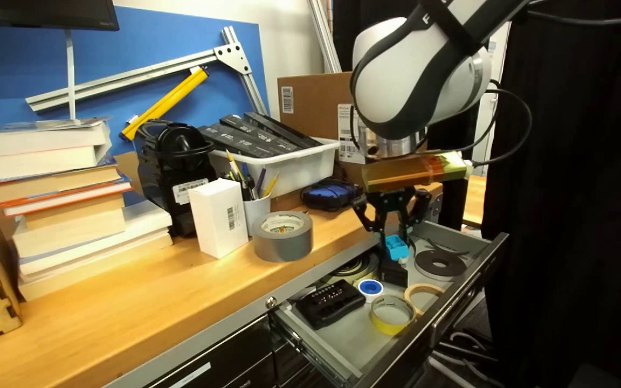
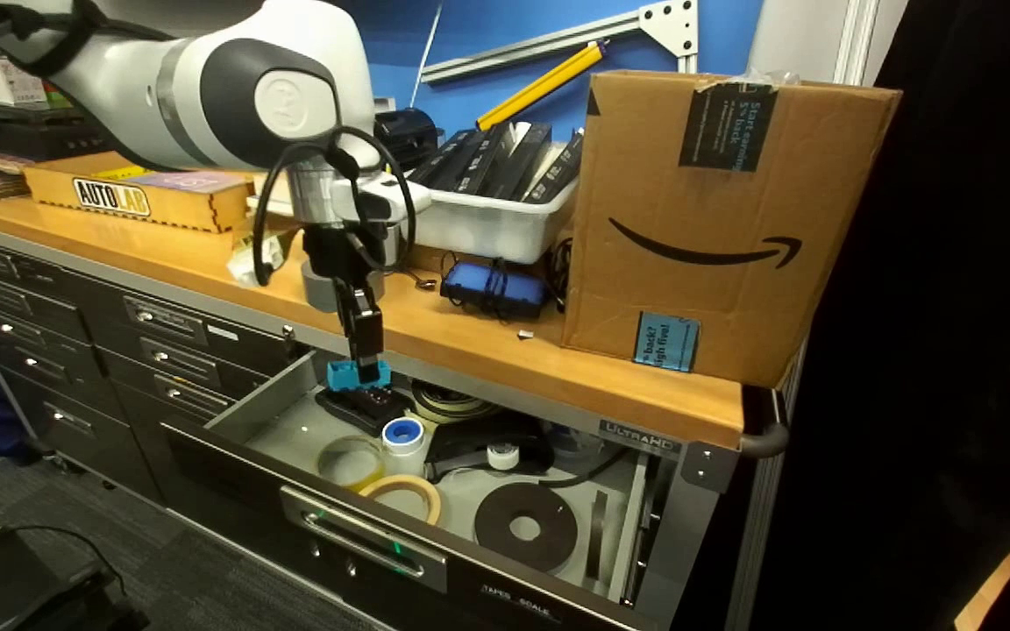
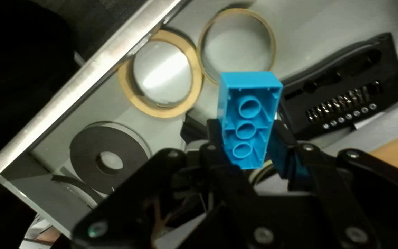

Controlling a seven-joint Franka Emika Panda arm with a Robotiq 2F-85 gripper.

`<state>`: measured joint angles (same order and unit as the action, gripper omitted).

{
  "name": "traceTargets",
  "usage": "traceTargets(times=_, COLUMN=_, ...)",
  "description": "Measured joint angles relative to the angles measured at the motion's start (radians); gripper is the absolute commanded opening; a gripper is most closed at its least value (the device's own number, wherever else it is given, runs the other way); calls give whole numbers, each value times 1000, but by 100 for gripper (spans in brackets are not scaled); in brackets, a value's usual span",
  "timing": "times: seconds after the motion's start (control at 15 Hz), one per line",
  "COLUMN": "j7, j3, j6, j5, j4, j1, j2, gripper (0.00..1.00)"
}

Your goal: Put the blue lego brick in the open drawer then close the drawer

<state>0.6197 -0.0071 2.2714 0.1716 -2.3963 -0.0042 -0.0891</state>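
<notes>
Robotiq gripper (image 3: pixel 249 133) pinches blue lego brick (image 3: pixel 249 119) over open drawer (image 3: pixel 306 39). Placing step, we judge; next, lower toward one o'clock in wrist view, release.

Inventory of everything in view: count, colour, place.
Open drawer: 1, grey, foreground
Worktop: 1, brown, above drawer
Blue lego brick: 1, light blue, over drawer
Loose rolls: 4, yellow, tan, dark, blue-white, drawer
Coil: 1, dark, drawer back
Unclear object: 1, black, drawer
Bit case: 1, black, drawer
Closed drawers: several, dark, below
Tape roll: 1, grey, worktop
Books: several, cream, worktop
Carton: 1, white, worktop
Pen cup: 1, white, worktop
Bin: 1, white, behind cup
Flat boxes: several, black, bin
Cardboard box: 1, brown, worktop
Corded device: 1, blue, worktop
Appliance: 1, black, beside books
AUTOLAB box: 1, brown, worktop
Tube: 1, yellow, back
Metal frame: 1, silver, back
Screen: 1, black, back
Arm: 1, mostly white, overhead
Gripper: 1, black, gripping brick
</notes>
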Motion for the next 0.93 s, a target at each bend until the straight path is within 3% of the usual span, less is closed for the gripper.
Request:
traceTargets(times=0.07, j7=-24, j3=-6, j6=12, j5=0, j4=-24, j1=-12, j2=0, gripper=62)
traceTargets(times=0.13, j7=-44, j3=-12, j6=35, j5=0, j4=-47, j1=-23, j2=3, gripper=63)
traceTargets(times=0.47, j7=-131, j3=-16, j6=134, j5=-71, j4=-110, j1=-36, j2=19, gripper=100)
traceTargets(times=0.67, j7=-305, j3=-20, j6=109, j5=-183, j4=-138, j1=-36, j2=0, gripper=100)
traceTargets(times=0.93, j7=-578, j3=-56, j6=-68, j5=-245, j4=-187, j1=-39, j2=-73, gripper=100)
